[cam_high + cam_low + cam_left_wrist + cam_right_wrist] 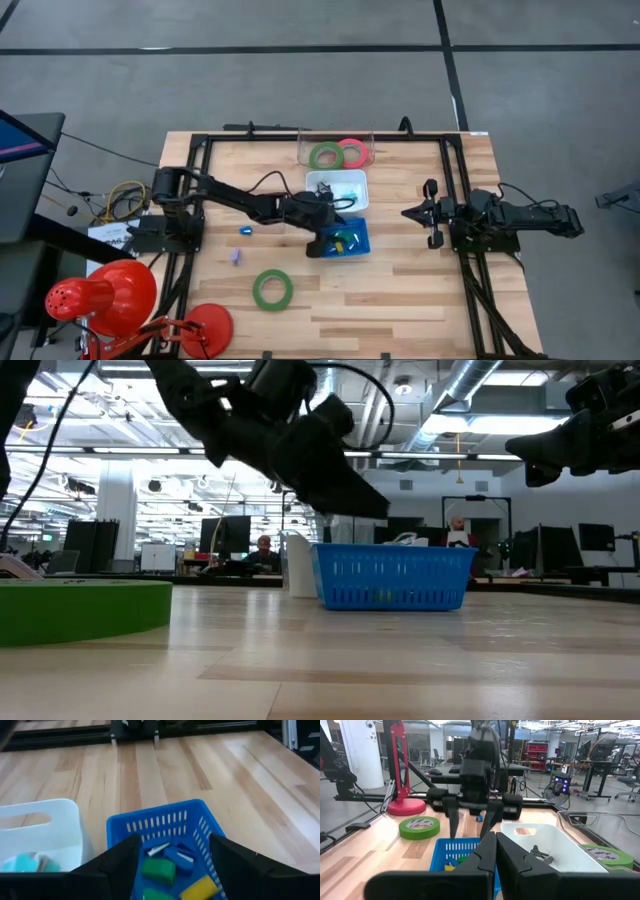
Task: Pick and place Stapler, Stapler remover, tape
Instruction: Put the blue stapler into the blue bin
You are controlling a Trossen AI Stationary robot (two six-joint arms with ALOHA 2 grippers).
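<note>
My left gripper (333, 238) hangs open over the blue basket (352, 240). In its wrist view the fingers stand on either side of the pieces in the basket and touch nothing. Small green, blue and yellow pieces (159, 870) lie in the basket. One green tape ring (272, 289) lies flat on the table near the front. A green ring (326, 155) and a pink-red ring (351, 152) lie in a clear tray at the far edge. A dark clawed thing (538, 855) and a teal thing (25, 862) lie in the white bin (338, 190). My right gripper (408, 213) waits shut at the right.
A small blue piece (245, 230) and a purple piece (235, 257) lie on the wood left of the basket. A red desk lamp (110, 300) stands at the near left corner. A black frame (200, 200) borders the table. Bare wood lies between basket and right arm.
</note>
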